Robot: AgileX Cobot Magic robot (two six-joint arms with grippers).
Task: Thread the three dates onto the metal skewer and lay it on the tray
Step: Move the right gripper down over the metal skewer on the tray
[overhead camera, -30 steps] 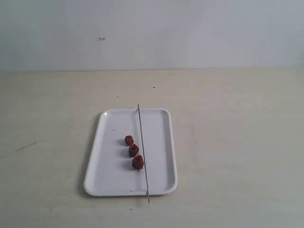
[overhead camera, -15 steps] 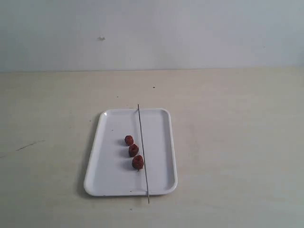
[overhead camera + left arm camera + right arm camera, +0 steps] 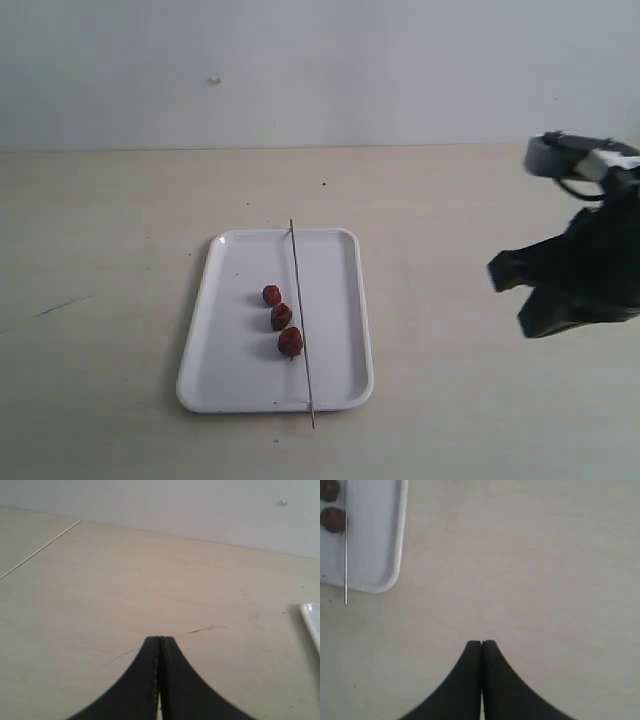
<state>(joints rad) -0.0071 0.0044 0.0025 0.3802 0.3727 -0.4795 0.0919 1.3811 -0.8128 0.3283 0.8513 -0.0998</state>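
Observation:
The white tray [image 3: 230, 370] lies in the middle of the table. Three dates [image 3: 282, 316] sit on it in a short row. The metal skewer [image 3: 301, 320] lies lengthwise across the tray just right of them, both ends past the rim; whether it touches the nearest date I cannot tell. My right gripper [image 3: 481, 642] is shut and empty above bare table to the right of the tray [image 3: 390, 575], where the skewer [image 3: 345, 555] and two dates [image 3: 334, 519] show. My left gripper [image 3: 160, 638] is shut and empty over bare table, with the tray's edge [image 3: 311, 622] off to one side.
My right arm [image 3: 585, 270] hangs dark at the exterior view's right edge. A pale wall [image 3: 320, 70] backs the table. Thin dark scratches [image 3: 205, 628] mark the tabletop by the left gripper.
My right arm has come into the exterior view from the right edge. The tray, dates and skewer have not moved.

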